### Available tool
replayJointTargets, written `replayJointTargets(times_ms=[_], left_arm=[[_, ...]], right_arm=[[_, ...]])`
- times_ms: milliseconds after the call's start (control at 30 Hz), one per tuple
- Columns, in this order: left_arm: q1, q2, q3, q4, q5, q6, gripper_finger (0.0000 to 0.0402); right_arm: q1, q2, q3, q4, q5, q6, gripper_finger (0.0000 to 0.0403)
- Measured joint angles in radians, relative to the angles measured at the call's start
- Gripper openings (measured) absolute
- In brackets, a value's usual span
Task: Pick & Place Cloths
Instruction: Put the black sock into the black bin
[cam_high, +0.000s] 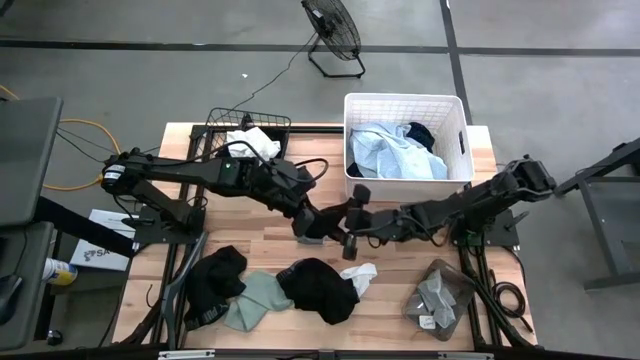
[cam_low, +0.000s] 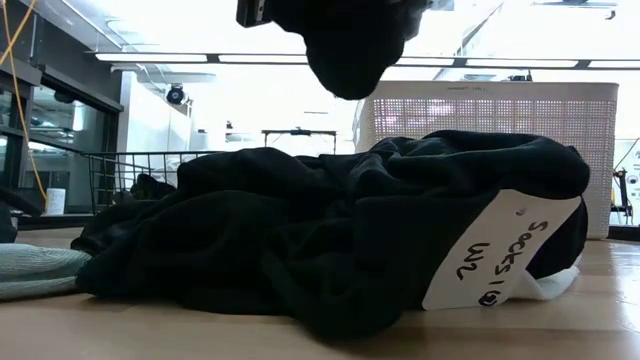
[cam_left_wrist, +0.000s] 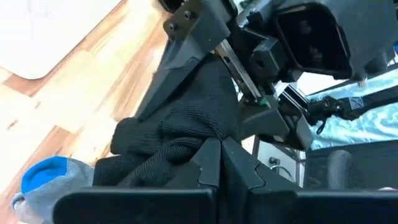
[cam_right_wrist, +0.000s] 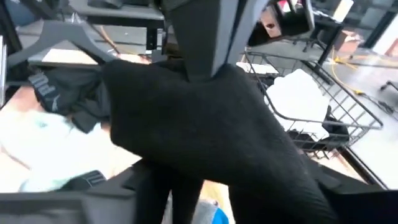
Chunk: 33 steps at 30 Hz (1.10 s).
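Left gripper (cam_left_wrist: 217, 158) is pinched tight on a black knit cloth (cam_left_wrist: 186, 134) held above the middle of the wooden table (cam_high: 400, 320), and the right gripper (cam_high: 352, 222) meets it there, its fingers spread around the same fabric but whether they have caught it I cannot tell. Soft, light and floppy, the piece will sag and fold, so a bunched fold or hem gives the surest hold. It looks dark, ribbed and crumpled. More cloths, black (cam_high: 320, 288), sage (cam_high: 255, 300) and grey (cam_high: 438, 297), lie along the table's near edge
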Motion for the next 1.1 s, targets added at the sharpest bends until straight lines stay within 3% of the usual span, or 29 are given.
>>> replayJointTargets(times_ms=[333,500,600,967,1100], left_arm=[[0.0,0.0,0.0,-0.001,0.029,0.046,0.0],[0.0,0.0,0.0,-0.001,0.055,0.092,0.0005],[0.0,0.0,0.0,-0.007,0.056,0.12,0.0032],[0.0,0.0,0.0,0.001,0.051,0.253,0.0225],[0.0,0.001,0.02,-0.024,0.051,0.297,0.0266]], right_arm=[[0.042,-0.001,0.0,0.021,0.032,0.18,0.0015],[0.052,-0.002,0.0,0.021,0.033,0.347,0.0007],[0.052,-0.002,0.0,0.017,0.033,0.426,0.0006],[0.05,-0.038,0.0,-0.135,0.032,0.64,0.0005],[0.05,-0.091,0.0,-0.254,0.034,0.739,0.0005]])
